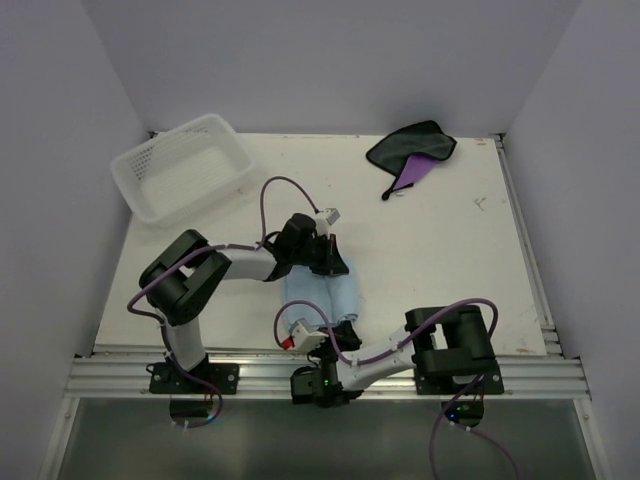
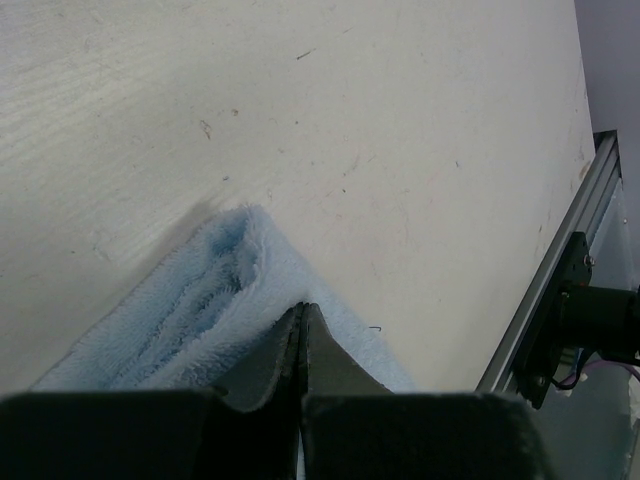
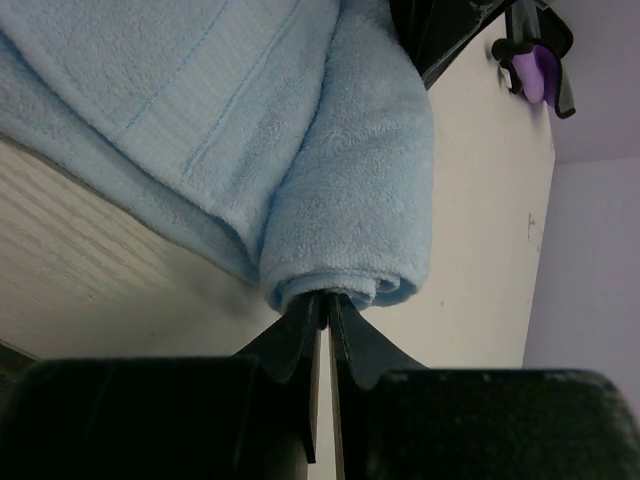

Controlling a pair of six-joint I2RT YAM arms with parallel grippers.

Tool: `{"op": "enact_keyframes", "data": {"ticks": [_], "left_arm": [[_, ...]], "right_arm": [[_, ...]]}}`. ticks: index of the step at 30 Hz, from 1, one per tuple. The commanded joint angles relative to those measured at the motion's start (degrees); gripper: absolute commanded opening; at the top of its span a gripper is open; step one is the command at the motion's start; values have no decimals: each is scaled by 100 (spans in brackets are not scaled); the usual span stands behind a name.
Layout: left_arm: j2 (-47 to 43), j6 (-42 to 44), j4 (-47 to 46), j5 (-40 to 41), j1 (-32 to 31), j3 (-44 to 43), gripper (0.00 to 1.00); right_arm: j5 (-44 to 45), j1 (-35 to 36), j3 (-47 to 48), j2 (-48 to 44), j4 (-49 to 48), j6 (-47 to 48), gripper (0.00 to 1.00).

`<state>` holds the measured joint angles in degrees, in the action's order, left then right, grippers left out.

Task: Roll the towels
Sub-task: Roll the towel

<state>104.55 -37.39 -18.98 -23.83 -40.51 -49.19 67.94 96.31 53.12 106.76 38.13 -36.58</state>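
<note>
Rolling the light blue towel (image 1: 318,297) looks to be the step in hand. It lies at centre frame of the top view, just above the arm bases, with its right-hand edge curled into a thick roll. The left gripper (image 2: 302,312) sits at the towel's upper end, fingers pressed together on the pile. The right gripper (image 3: 325,300) meets the roll's lower end, jaws all but touching. Whether either nips a layer of cloth I cannot tell. Next, I judge, both ends must turn together so the roll stays even. The purple and dark grey towel (image 1: 412,152) lies crumpled at upper right, not yet rolled.
</note>
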Motion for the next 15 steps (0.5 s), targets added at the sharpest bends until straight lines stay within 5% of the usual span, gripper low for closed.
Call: {"op": "enact_keyframes", "data": {"ticks": [1,5,7,15], "left_arm": [[-110,57,-113,-32,113,268,0],[-163,-243,-993,-306,324,805,0],[-146,-85,-1064,-332,333,832,0],[-84,47,-1072,-218,342,841,0]], "right_arm": [[228,107,312,64,176,19,9],[255,273,699,117,678,-446,44],[19,335,673,-92,512,-403,50],[-790,485,111,-1726,-645,-289,54]]}}
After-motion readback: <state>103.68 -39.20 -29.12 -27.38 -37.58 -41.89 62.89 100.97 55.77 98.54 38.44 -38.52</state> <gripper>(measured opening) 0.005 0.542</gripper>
